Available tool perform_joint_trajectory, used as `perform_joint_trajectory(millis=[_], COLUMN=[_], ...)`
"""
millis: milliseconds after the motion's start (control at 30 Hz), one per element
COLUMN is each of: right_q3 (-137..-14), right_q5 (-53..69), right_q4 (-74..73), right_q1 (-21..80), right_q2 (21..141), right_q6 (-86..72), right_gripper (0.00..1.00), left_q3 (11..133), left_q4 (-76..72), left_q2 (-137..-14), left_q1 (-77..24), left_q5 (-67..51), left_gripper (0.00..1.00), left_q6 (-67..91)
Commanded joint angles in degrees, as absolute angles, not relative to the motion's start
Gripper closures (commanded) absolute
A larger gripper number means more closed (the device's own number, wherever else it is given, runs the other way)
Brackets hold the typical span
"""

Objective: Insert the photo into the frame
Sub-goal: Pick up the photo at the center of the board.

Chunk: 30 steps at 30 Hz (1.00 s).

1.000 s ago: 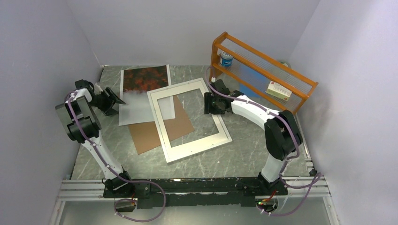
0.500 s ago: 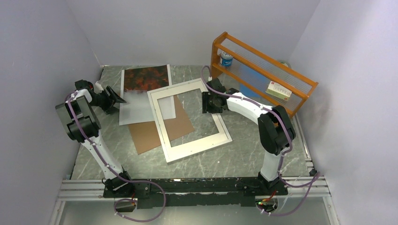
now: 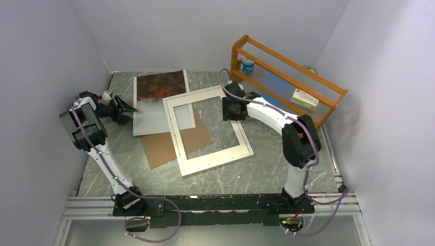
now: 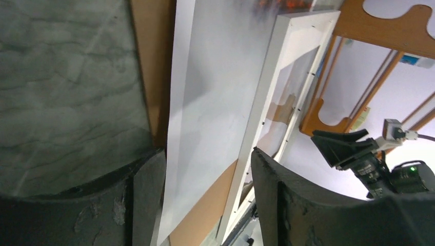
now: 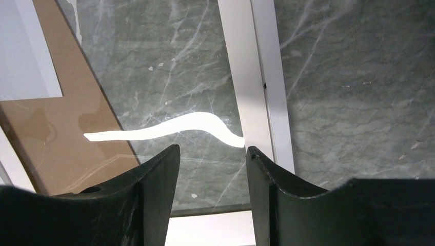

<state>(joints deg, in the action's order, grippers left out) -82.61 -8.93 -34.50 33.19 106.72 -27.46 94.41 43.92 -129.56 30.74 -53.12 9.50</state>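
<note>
Over on your left, the left gripper (image 3: 127,108) has its jaws spread wide around the left edge of the photo (image 3: 154,115), not pinching it. The photo lies with its right side under the frame (image 3: 215,157). Your right gripper (image 3: 229,113) sits half-spread over the frame's right border, gripping nothing.

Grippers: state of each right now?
Left gripper: open, photo edge between the jaws.
Right gripper: open, empty, over the frame.

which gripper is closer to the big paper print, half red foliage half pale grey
Left. The left gripper straddles the left edge of the red-and-grey paper photo; the right gripper is over the right border of the white rectangular frame.
</note>
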Motion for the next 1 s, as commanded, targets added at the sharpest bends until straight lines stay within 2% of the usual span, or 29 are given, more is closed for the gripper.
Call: perform_joint_trajectory(millis=[0,300,433,567,700,833,967], right_q3=[-84.66,-83.46,-83.22,-82.73,-83.49,-83.84,-83.06], right_q5=[-10.95,-10.57,-10.2,-10.11,-9.14,-8.97,-10.96], right_q4=[-36.12,-35.44,-35.36,-35.24,-36.19,-36.95,-37.33], right_q1=[33.84,34.19,34.45,34.56,34.54,34.5,34.54], right_q2=[105.47,104.9,104.78,104.3,103.88,102.99,101.49], right_q6=[-26.47,-26.47,-26.78,-26.95,-27.57,-27.75,-27.77], right_gripper=[0.46,0.46,0.46,0.46,0.46,0.45,0.44], left_q3=[93.28,88.73,87.85,90.03,93.78,95.89,96.09], left_q4=[44.68,40.14,40.79,42.87,46.57,49.17,49.13], left_q2=[-129.29,-125.33,-124.25,-121.39,-117.54,-110.34,-103.12], left_q1=[30.67,29.54,28.15,27.36,26.95,25.86,25.76], left_q5=[-61.12,-60.88,-58.34,-52.5,-42.69,-25.72,-18.8], left_gripper=[0.35,0.5,0.69,0.96,0.97,0.97,0.97], left_q6=[6.27,9.16,9.07,9.56,10.43,10.54,9.19])
